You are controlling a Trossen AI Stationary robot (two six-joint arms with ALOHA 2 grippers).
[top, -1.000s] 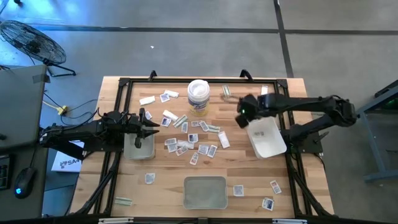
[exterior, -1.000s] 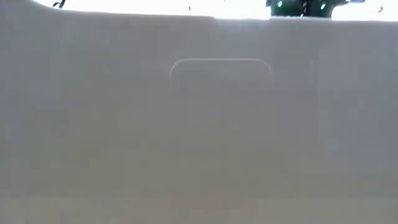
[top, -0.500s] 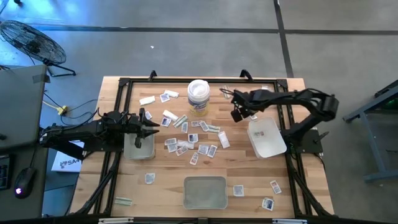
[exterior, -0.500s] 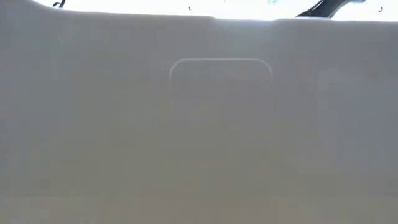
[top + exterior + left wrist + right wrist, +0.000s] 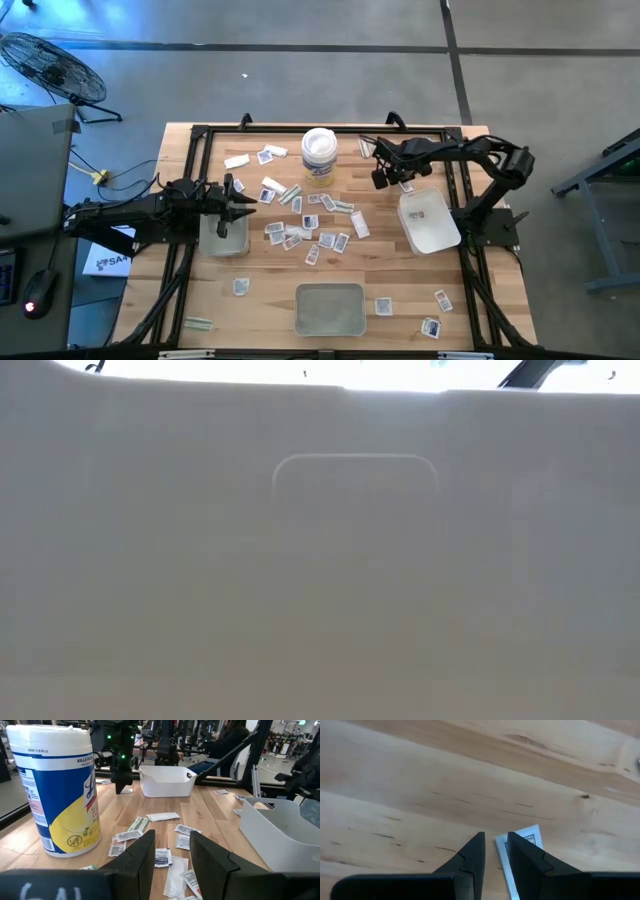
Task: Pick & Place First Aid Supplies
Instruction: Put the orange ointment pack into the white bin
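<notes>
Dozens of first aid supplies (image 5: 305,226) strewn over the wooden table (image 5: 270,290) seen from above, thickest in the middle below the white wipes tub (image 5: 318,156), with strays along the far edge and a few near the front corners. Left gripper (image 5: 250,200) parked over the grey tray on the left (image 5: 222,234), fingers a narrow way apart, nothing between them. Right gripper (image 5: 379,178) reached in over the far right part of the board, just beside the white tray on the right (image 5: 429,222), pointing down at the wood. Third tray (image 5: 329,308) at the front centre, two or three packets lying to its right.

Almost nothing from the table-height camera: a pale grey surface (image 5: 320,590) filling the picture, a faint rounded outline in it, and a sliver of dark arm (image 5: 525,372) at the upper edge.

Past the left wrist, two dark fingers (image 5: 141,856) with a slim gap and nothing gripped; beyond them a scatter of packets (image 5: 161,857) on the wood, the tub (image 5: 57,790) upright close by, a grey tray wall (image 5: 280,832), a white tray (image 5: 167,781) farther off, and the other arm's gripper (image 5: 121,782) hanging low over the far boards.

Past the right wrist, bare wood and one white packet (image 5: 520,855) lying flat. Fingertips (image 5: 476,851) narrowly parted, poised right at the packet's near edge, one tip overlapping it; contact impossible to confirm.
</notes>
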